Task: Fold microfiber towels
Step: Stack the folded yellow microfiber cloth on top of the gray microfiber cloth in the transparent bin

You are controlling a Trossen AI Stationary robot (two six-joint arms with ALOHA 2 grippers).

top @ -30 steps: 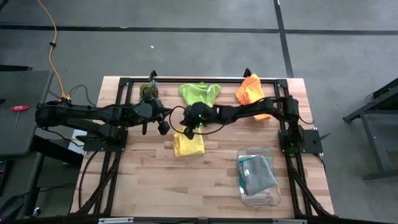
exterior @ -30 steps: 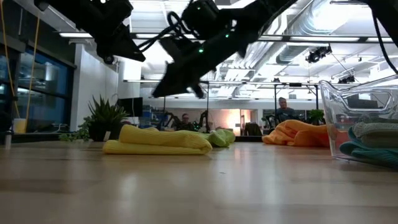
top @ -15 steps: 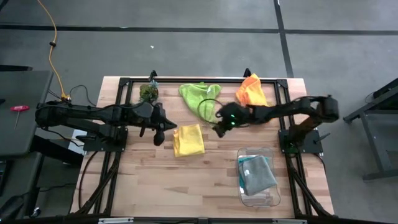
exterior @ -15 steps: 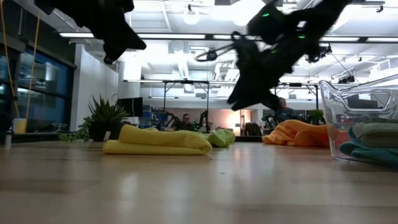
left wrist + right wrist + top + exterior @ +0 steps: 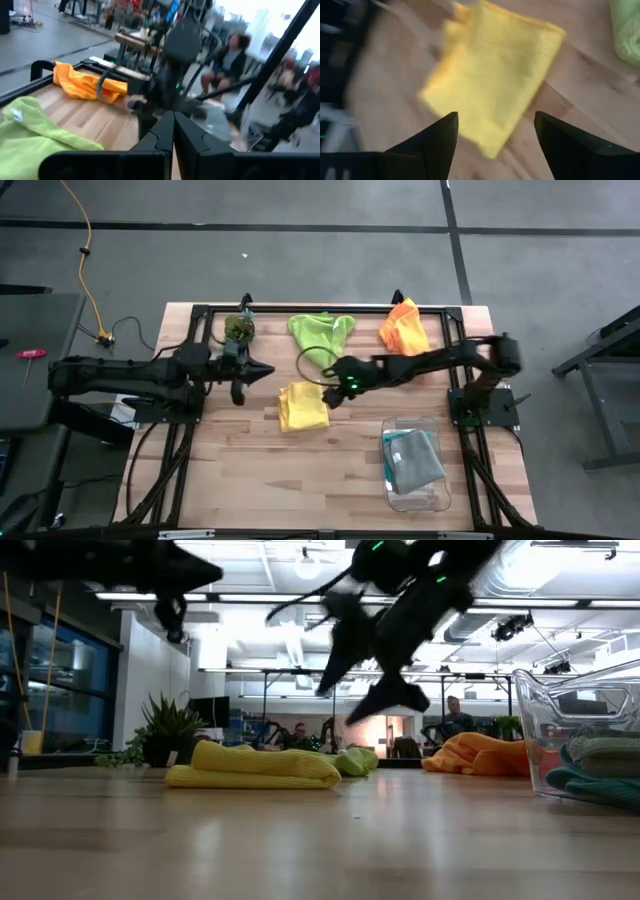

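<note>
The right gripper [image 5: 333,395], fingers spread, hovers at three o'clock of the folded yellow towel [image 5: 302,406]. The left gripper [image 5: 262,370], pinched closed and empty, sits at eleven o'clock of it.

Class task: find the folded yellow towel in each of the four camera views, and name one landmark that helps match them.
High view: yellow towel, table centre.
Low view: yellow towel, left of centre.
Left wrist view: not in it.
Right wrist view: yellow towel fills the middle, beyond the open right gripper.
Shared landmark: lime green towel.

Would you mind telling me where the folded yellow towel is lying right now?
In the high view the yellow towel lies near the table's middle, below the lime green towel, with the right end effector beside it.
</note>
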